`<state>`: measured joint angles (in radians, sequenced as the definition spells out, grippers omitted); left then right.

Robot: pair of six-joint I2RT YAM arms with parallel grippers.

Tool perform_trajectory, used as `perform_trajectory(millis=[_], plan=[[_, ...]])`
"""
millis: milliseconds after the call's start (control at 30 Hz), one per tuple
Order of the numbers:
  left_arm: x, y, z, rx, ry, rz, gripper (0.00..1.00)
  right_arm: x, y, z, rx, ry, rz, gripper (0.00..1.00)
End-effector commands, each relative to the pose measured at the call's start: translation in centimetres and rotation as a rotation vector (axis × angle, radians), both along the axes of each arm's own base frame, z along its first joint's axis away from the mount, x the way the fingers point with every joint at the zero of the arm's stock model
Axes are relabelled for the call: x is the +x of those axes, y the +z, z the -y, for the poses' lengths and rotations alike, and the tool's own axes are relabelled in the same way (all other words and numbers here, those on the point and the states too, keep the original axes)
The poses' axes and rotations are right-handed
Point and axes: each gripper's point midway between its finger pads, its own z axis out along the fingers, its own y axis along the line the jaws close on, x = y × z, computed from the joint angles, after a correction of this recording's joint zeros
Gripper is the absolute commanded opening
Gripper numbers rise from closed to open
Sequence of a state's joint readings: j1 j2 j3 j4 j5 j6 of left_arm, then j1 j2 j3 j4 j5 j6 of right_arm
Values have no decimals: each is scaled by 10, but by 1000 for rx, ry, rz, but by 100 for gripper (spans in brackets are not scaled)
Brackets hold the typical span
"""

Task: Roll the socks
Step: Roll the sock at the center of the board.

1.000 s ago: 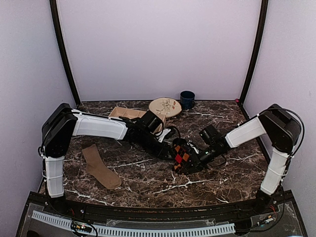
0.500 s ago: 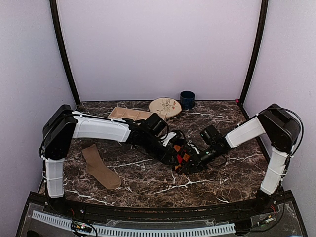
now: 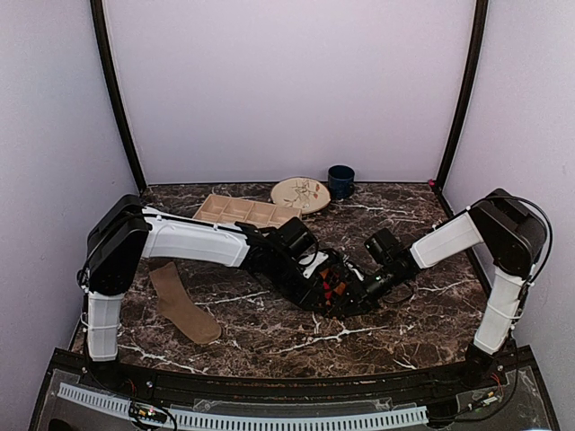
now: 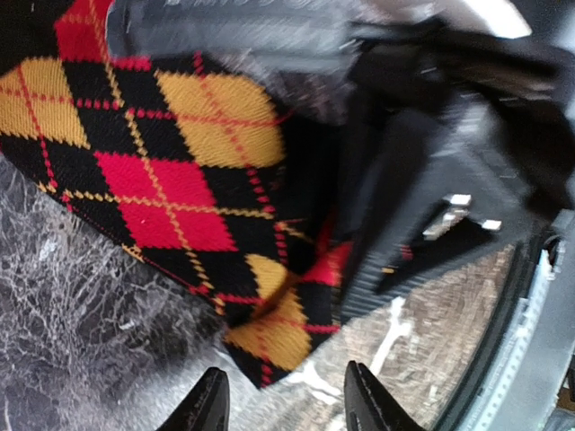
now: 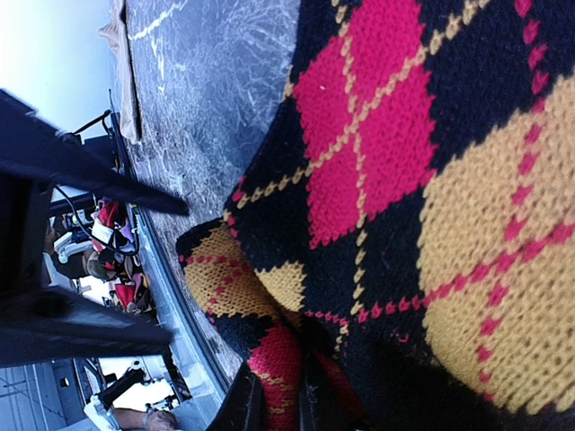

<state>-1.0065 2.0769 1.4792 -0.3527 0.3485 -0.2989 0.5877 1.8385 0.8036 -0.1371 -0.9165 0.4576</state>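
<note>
The black argyle sock with red and orange diamonds lies bunched at the middle of the marble table, squeezed between both grippers. My right gripper is shut on a fold of the argyle sock, which fills the right wrist view. My left gripper stands open, and a corner of the argyle sock ends just ahead of its fingertips. From above, the left gripper covers much of that sock, with the right gripper right against it. The tan-brown sock lies flat at the left.
A compartmented wooden tray, a round patterned plate and a dark blue cup stand along the back. Pale walls close the table on three sides. The right gripper's black body sits close in front of the left wrist camera.
My left arm has reached further right and toward the front, onto the argyle sock, now covering most of it. The right arm and the tan sock have not moved.
</note>
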Motion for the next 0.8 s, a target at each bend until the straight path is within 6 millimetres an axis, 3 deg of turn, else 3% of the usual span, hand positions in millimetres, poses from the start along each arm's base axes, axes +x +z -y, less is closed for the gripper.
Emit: perform_trajectory(millis=[0,233,500,767], plan=[[0,-14,-8,94,15,7,47,-3,-7,5,-17,2,-24,10],[3,-22,-7,128,39,0,46,-4,-5,5,-14,7,-22,10],[6,-13,3,98,51,-2,46,-2,-3,2,-2,2,-28,10],[10,-23,-11,184,82,9,45,6,-6,-6,3,-38,-60,10]])
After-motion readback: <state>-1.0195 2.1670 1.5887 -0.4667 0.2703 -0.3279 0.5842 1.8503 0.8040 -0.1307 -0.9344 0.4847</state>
